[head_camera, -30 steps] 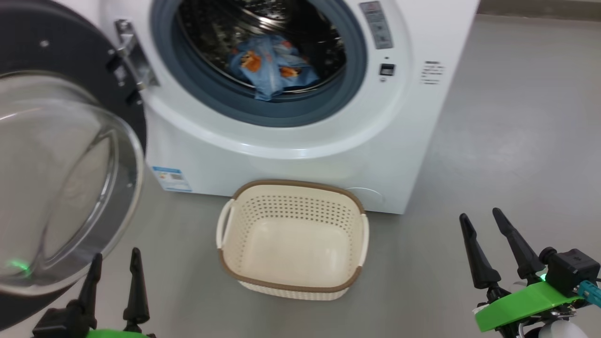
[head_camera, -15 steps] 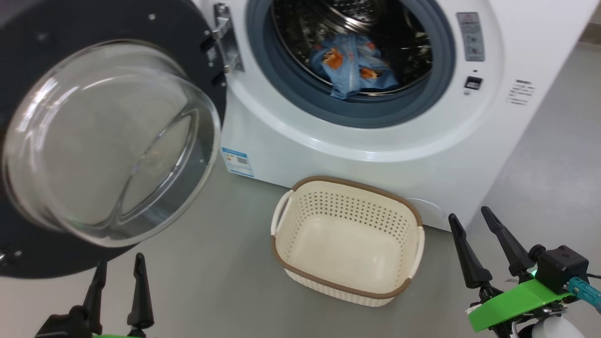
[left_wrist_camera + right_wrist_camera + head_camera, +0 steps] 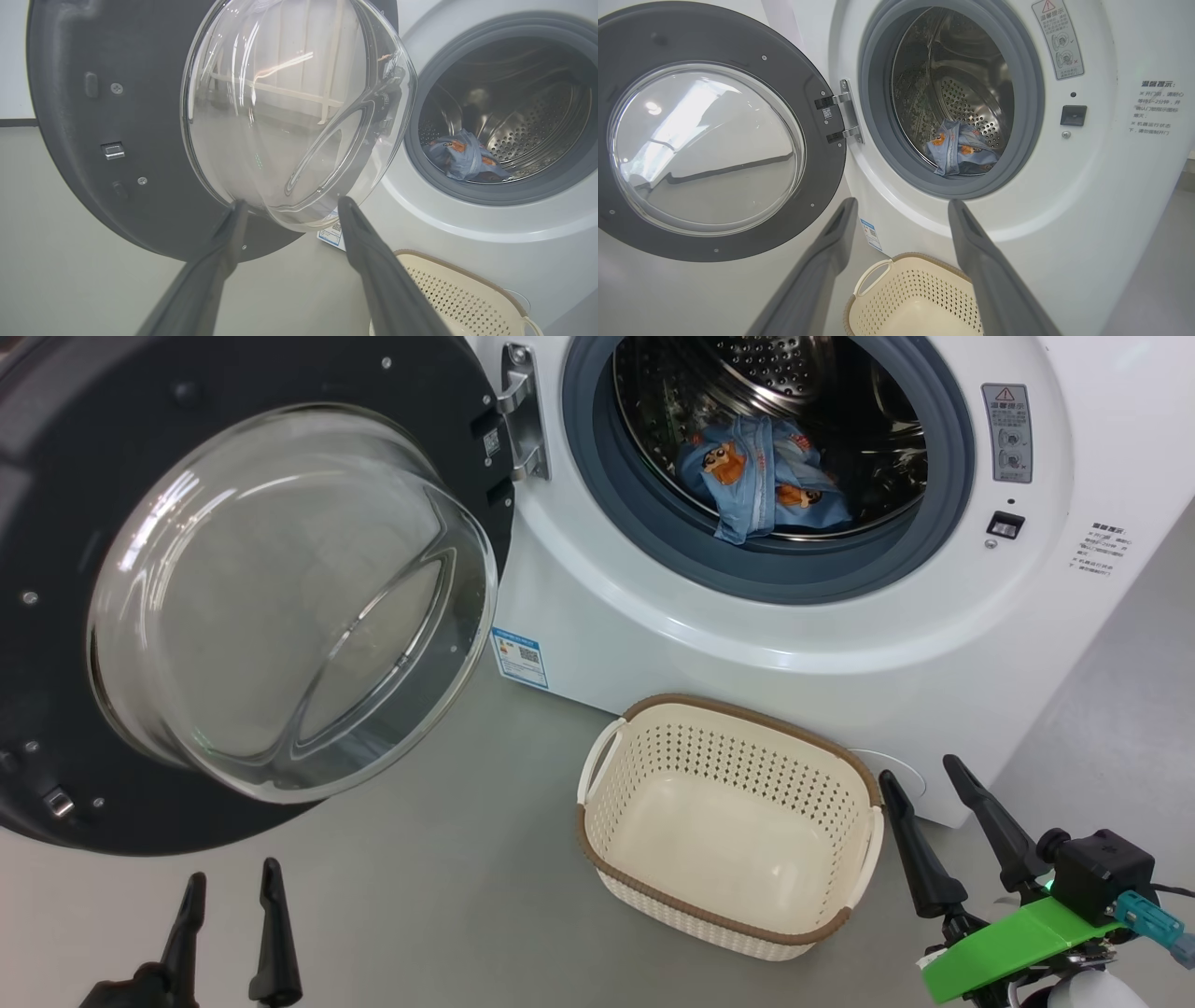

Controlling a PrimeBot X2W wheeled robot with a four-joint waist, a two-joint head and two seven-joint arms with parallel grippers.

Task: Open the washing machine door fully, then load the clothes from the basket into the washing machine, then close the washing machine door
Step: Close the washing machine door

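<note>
1. Got the washing machine door [image 3: 56, 523] swung wide open on its hinge [image 3: 521, 411], hanging left of the washing machine [image 3: 747, 644], with the bulging glass porthole [image 3: 280, 607] sticking out over the floor [image 3: 448, 896].
2. Can see the clothes [image 3: 761, 476] lying in 1 blue heap with orange prints at the bottom of the steel drum [image 3: 794, 373], just behind the grey gasket [image 3: 653, 541].
3. Basket-wise [image 3: 728, 756]: sitting upright on the floor right in front of the machine, below the opening, showing its bare cream bottom.
4. Seeing the left gripper [image 3: 232, 873] low at the lower left of the head view, 2 fingers spread apart and gripping nothing, pointing up toward the lower edge of the porthole.
5. Same deal with the right gripper [image 3: 918, 768] at the lower right: fingers spread, nothing between them, tips just beside the basket's right end.
6. Also spotted a small blue label [image 3: 519, 656] on the machine's lower left corner, between door and basket.
</note>
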